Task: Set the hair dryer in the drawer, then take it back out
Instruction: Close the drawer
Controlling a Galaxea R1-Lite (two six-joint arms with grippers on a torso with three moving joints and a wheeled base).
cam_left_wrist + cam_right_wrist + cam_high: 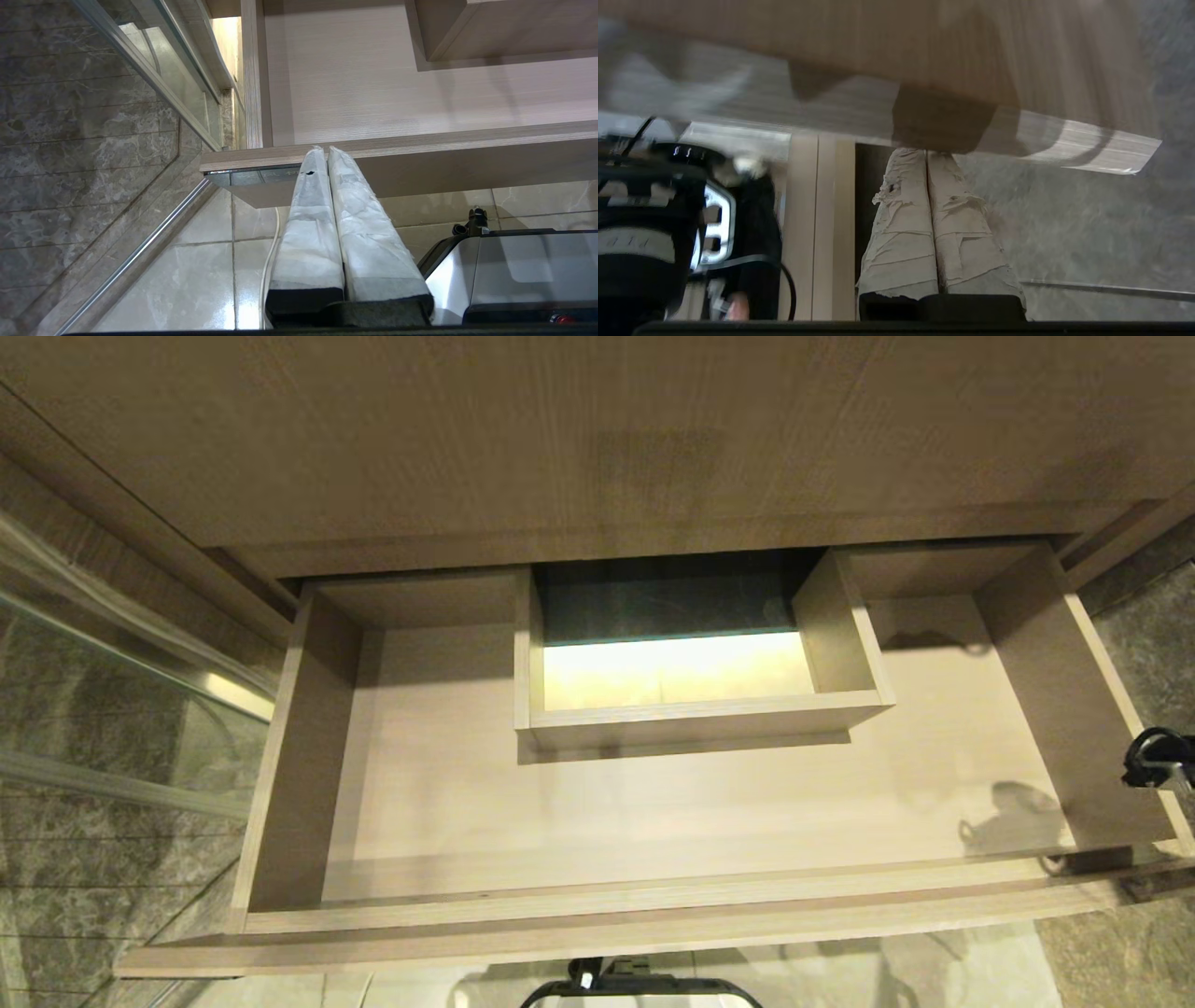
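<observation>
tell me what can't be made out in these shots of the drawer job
- Hair dryer: in no view; the drawer floor shows bare, and the head view shows only part of what lies past the drawer's edges.
- Right arm: head view shows only a dark part at its right edge.
- Right gripper: wrist view is motion-blurred, so contact with the wood above is unclear.
- Left gripper: the head view's frame leaves it out.

I'm looking at the drawer [653,803], pale matt wood-grain laminate with a fine straight grain, and the panel [597,439] above it wears a slightly darker, equally dull wood finish. Beside it the wall [84,859] is grey veined marble-look stone next to a glass pane [154,60] in a shiny metal frame, and the floor tiles [187,280] are glossy beige. My left claw [325,150] has fingers wrapped in crinkled, rough white tape, and the right claw [927,151] is wrapped the same way.
</observation>
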